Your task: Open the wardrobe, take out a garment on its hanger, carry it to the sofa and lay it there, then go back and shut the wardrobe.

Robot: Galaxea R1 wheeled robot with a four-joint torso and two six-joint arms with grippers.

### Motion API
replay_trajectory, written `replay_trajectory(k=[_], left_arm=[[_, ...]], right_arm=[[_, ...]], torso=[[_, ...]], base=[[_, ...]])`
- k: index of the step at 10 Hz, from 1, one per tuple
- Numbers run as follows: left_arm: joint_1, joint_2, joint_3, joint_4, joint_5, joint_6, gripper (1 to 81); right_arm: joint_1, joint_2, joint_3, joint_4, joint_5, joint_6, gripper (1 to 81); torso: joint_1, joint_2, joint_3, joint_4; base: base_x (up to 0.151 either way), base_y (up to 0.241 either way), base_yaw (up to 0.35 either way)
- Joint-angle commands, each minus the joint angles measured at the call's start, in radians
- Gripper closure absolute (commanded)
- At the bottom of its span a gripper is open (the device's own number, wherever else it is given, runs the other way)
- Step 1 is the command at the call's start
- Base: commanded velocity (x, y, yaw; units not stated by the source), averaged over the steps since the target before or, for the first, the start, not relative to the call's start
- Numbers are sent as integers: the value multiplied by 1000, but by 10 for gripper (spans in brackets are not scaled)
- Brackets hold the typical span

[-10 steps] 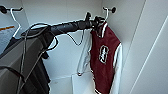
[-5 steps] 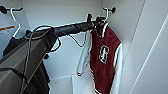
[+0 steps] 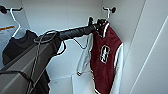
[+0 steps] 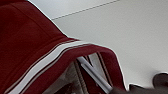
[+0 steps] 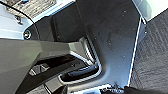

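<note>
**Inside the open wardrobe, left arm at the jacket's collar**

Up close, no writing can be read; the white chest emblem on the maroon varsity jacket with white sleeves (image 3: 106,53) is too blurred to make out; the jacket hangs full length inside the tall white wardrobe (image 3: 62,22), against its right-hand wall, on a thin white clothes hanger (image 3: 108,12) whose hook sits on a dark peg; the striped maroon-white collar (image 4: 62,53) looms large in the left wrist view, with a white hanger bar beneath it. The left gripper (image 3: 96,23) reaches in at the collar, at the top of the jacket; I cannot tell how far its fingers are parted or whether they grip anything. A black T-shirt (image 3: 17,47) hangs on a second white hanger (image 3: 15,21) at the left. Compared with half a second ago, the left arm has moved a little; the jacket looks much the same. For the right gripper, I cannot tell.
</note>
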Motion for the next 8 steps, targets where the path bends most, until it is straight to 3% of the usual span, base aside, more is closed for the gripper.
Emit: replay_trajectory(k=[1,8], left_arm=[[-206,8,3,45,-53,6,10],[-232,-35,94,87,-191,6,10]], right_arm=[[22,20,8,-1,-53,0,10],[23,21,7,-1,-61,0,10]], torso=[[0,0,0,0],[0,0,0,0]], base=[[0,0,0],[0,0,0]])
